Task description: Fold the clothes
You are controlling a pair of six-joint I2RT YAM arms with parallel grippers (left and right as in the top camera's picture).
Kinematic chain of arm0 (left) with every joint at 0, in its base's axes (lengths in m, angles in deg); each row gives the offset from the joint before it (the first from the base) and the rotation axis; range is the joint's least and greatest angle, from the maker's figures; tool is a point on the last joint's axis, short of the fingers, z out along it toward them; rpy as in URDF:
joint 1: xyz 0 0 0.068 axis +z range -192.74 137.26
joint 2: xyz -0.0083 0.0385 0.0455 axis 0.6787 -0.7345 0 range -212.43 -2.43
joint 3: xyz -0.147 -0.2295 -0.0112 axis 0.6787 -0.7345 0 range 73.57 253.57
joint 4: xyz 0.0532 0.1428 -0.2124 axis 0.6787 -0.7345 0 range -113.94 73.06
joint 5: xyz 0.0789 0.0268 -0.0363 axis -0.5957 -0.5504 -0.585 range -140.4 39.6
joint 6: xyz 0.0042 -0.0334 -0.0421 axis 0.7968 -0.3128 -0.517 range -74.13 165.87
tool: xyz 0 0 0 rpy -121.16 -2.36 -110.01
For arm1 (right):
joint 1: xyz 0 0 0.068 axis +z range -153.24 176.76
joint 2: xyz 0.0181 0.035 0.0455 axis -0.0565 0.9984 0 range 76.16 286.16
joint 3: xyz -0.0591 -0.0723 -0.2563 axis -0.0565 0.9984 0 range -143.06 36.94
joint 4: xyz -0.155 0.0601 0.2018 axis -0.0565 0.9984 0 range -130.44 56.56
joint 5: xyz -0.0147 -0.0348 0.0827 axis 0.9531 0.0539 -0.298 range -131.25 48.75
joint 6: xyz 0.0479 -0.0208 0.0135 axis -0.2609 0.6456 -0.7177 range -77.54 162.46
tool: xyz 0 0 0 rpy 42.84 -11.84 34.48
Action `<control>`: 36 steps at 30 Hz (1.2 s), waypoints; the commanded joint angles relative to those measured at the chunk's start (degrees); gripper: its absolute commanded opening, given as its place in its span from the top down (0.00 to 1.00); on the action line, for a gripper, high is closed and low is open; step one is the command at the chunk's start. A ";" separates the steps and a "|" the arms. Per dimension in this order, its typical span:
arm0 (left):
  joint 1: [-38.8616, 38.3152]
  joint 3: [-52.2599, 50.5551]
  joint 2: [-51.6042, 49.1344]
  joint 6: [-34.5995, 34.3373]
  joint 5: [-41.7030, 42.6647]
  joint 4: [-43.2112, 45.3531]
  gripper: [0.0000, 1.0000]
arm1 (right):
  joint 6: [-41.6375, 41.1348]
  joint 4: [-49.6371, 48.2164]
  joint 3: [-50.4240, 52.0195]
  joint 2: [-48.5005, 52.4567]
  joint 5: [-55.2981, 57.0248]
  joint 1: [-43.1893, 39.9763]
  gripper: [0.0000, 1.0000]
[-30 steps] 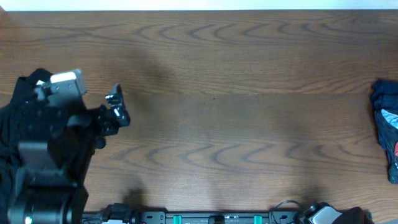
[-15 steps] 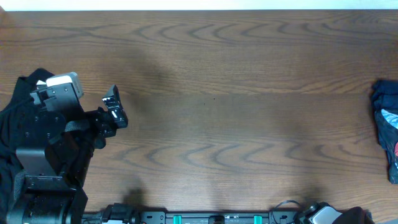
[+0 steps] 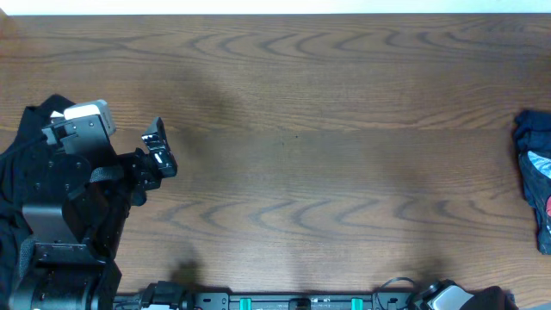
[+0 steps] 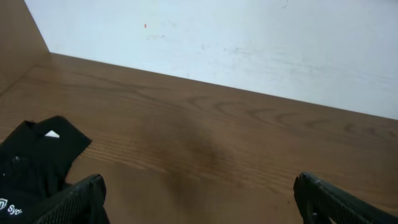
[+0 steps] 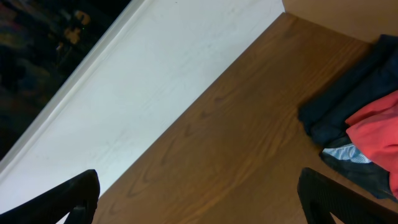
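— Now, what is to be grasped first?
— The black shirt (image 4: 31, 155), lying at the left edge; a pile (image 3: 534, 181) is far right. Both the left gripper (image 4: 199, 194) and right gripper (image 5: 199, 196) are spread, empty. One shirt edge should be pinched low.

I'm over a brown wood-grain table (image 3: 327, 103) with soft shadow patches, a plain white wall (image 4: 249, 43) with faint scuffs along its far edge, and a brown side panel (image 4: 15, 37) at the corner.
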 commanded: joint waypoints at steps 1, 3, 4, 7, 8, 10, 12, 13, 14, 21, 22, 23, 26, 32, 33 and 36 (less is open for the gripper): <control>0.28 0.66 0.04 0.50 -0.46 -0.02 0.02 | -0.76 0.13 -0.37 -0.04 -0.98 0.46 0.01; 0.28 0.63 0.04 0.50 -0.46 -0.48 0.02 | -0.79 0.13 -0.37 -0.04 -0.98 0.46 0.01; 0.28 0.63 0.04 0.52 -0.48 -0.61 0.02 | -0.76 0.13 -0.37 -0.04 -0.98 0.46 0.01; 0.28 0.61 0.07 0.55 -0.55 -1.22 0.02 | -0.79 0.13 -0.37 -0.04 -0.98 0.46 0.01; 0.28 0.61 0.02 0.52 -0.52 -1.20 0.02 | -0.76 0.11 -0.37 -0.04 -0.98 0.44 0.01; 0.28 0.61 -0.07 0.50 -0.50 -0.22 0.02 | -0.76 0.11 -0.37 -0.04 -0.98 0.46 0.01; 0.28 0.61 -0.04 0.48 -0.50 2.25 0.02 | -0.76 0.13 -0.37 -0.04 -0.98 0.44 0.01; 0.28 0.61 0.07 0.26 -0.50 3.67 0.02 | -0.76 0.13 -0.37 -0.04 -0.98 0.46 0.01; 0.28 0.48 0.63 0.09 -0.50 5.51 0.02 | -0.76 0.13 -0.37 -0.04 -0.98 0.46 0.01; 0.31 -4.02 11.30 0.13 -1.90 19.10 0.02 | -0.76 0.11 -0.37 -0.04 -0.98 0.46 0.01; 0.31 -5.22 13.33 0.13 -1.97 20.55 0.02 | -0.76 0.13 -0.37 -0.04 -0.98 0.46 0.01; 0.31 -6.47 15.43 0.13 -1.97 21.75 0.02 | -0.76 0.13 -0.37 -0.04 -0.98 0.46 0.01; 0.31 -11.13 22.71 0.13 -2.01 24.44 0.02 | -0.76 0.11 -0.37 -0.04 -0.98 0.44 0.01; 2.32 -20.83 34.56 -0.63 -1.97 26.08 0.02 | -0.76 0.13 -0.37 -0.04 -0.98 0.46 0.01; 2.91 -22.62 36.33 -1.14 -1.97 26.10 0.02 | -0.76 0.13 -0.37 -0.04 -0.98 0.46 0.01; 4.31 -26.99 40.33 -3.17 -1.95 26.08 0.02 | -0.76 0.11 -0.37 -0.04 -0.98 0.46 0.01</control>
